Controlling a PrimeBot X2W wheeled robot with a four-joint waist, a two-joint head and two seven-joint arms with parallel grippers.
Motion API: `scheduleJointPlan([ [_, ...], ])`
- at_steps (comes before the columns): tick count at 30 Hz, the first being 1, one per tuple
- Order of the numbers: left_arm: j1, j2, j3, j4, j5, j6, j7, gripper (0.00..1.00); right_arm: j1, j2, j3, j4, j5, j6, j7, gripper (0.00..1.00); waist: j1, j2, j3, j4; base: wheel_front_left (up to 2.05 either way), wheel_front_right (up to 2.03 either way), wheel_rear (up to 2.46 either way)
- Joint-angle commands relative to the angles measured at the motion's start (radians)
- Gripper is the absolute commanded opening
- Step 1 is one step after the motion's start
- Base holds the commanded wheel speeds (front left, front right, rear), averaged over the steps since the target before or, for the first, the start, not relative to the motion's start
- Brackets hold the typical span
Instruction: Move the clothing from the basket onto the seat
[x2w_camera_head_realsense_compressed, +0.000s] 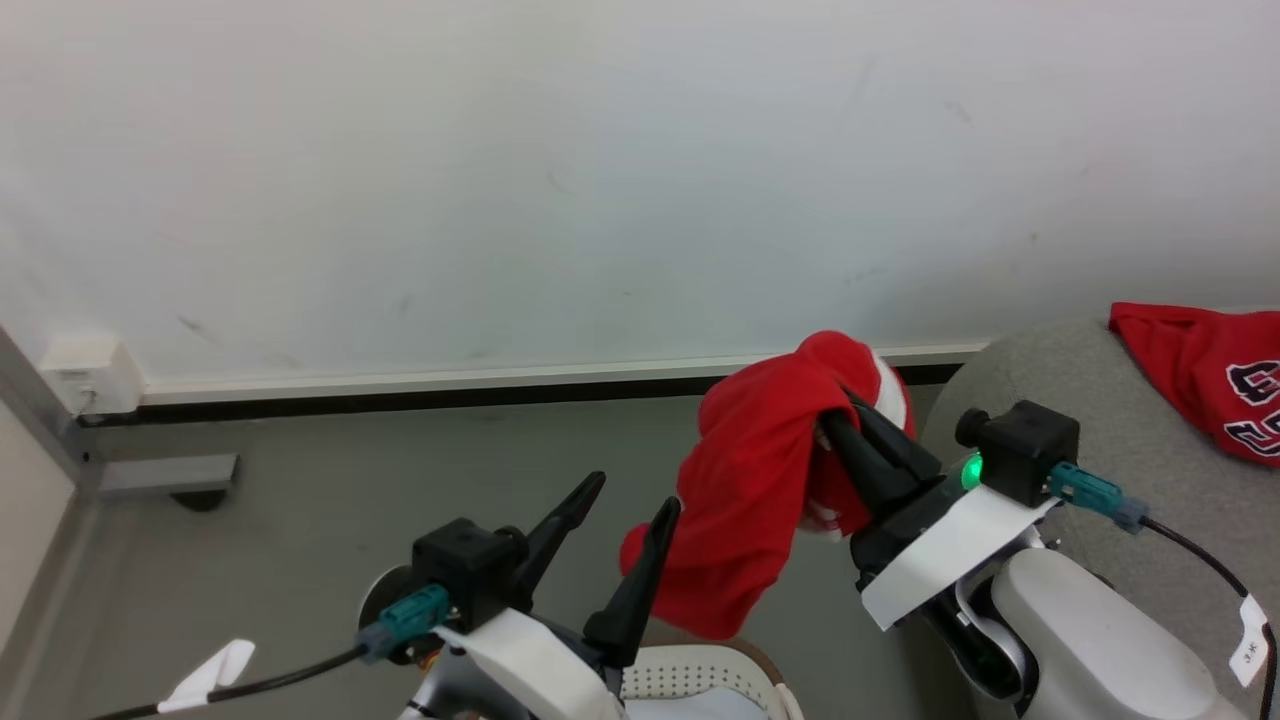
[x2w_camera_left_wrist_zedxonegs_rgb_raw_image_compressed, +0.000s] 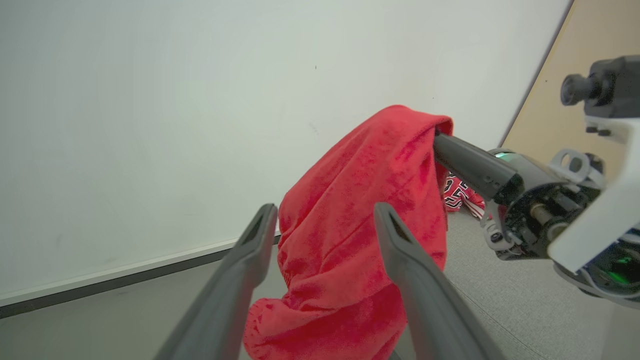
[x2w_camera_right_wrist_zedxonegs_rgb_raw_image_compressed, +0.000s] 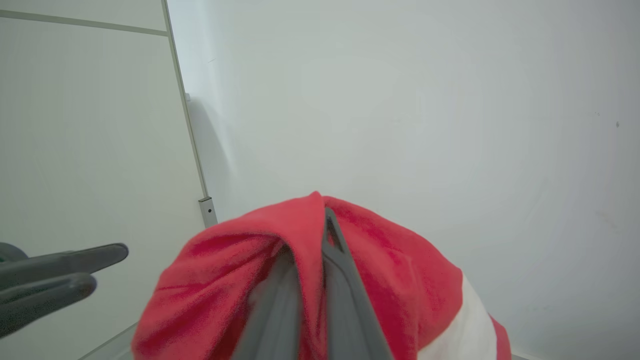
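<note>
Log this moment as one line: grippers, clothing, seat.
left gripper: open, empty | right gripper: shut on red clothing, hanging above basket | seat: another red jersey lying on it | next: carry to seat

Right end effector (x2w_camera_right_wrist_zedxonegs_rgb_raw_image_compressed: 315, 240) is pinching a raised fold of the bright red jersey clothing (x2w_camera_right_wrist_zedxonegs_rgb_raw_image_compressed: 215, 280) between its two dark grey fingers (x2w_camera_right_wrist_zedxonegs_rgb_raw_image_compressed: 345, 300). Cloth is draping down both sides. Left end effector (x2w_camera_right_wrist_zedxonegs_rgb_raw_image_compressed: 107, 267) is pointing in from the left edge, apart from the cloth.

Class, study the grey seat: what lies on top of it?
A red jersey with black-and-white lettering, cut off by the picture's edge. The right arm covers part of the seat.
</note>
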Motion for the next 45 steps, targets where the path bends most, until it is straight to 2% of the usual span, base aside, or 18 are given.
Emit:
scheduleJointPlan([
  [1,0.009,0.003,0.001,0.006,-0.017,0.003,-0.012,1.0,0.019,-0.011,-0.021,-0.017,-0.017,-0.002,-0.003,0.0,-0.0001,0.0,0.008,-0.036,0.0,0.0,0.0],
  [14,0.007,-0.005,-0.029,0.032,-0.003,-0.005,-0.04,1.0,0.086,-0.11,-0.201,-0.162,-0.092,-0.002,-0.003,0.0,-0.0001,0.0,0.047,-0.265,0.0,0.0,0.0],
  [22,-0.013,-0.01,-0.047,0.027,0.004,-0.012,-0.046,1.0,0.144,-0.151,-0.287,-0.184,-0.109,-0.002,0.003,0.0,-0.0001,0.0,0.078,-0.326,0.0,0.0,0.0],
  [27,-0.062,0.003,-0.053,-0.013,0.025,-0.024,-0.03,1.0,0.116,-0.133,-0.434,-0.164,-0.158,-0.002,0.012,0.0,-0.0001,0.0,0.182,-0.308,0.0,0.0,0.0],
  [33,-0.198,0.036,-0.045,-0.082,0.046,-0.073,0.013,1.0,-0.064,-0.083,-0.694,-0.115,-0.289,-0.002,0.054,0.0,-0.0001,0.0,0.403,-0.239,0.0,0.0,0.0],
  [36,-0.278,0.048,-0.028,-0.113,0.053,-0.092,0.028,1.0,-0.206,-0.076,-0.848,-0.1,-0.387,-0.002,0.09,0.0,-0.0001,0.0,0.518,-0.198,0.0,0.0,0.0],
  [39,-0.342,0.06,-0.012,-0.133,0.052,-0.107,0.032,1.0,-0.345,-0.1,-0.988,-0.076,-0.525,-0.002,0.13,0.0,-0.0001,0.0,0.614,-0.163,0.0,0.0,0.0],
  [45,-0.402,0.059,0.002,-0.139,0.032,-0.121,0.002,1.0,-0.515,-0.154,-1.228,0.018,-0.777,-0.002,0.18,0.0,-0.0001,0.0,0.73,-0.108,0.0,0.0,0.0],
])
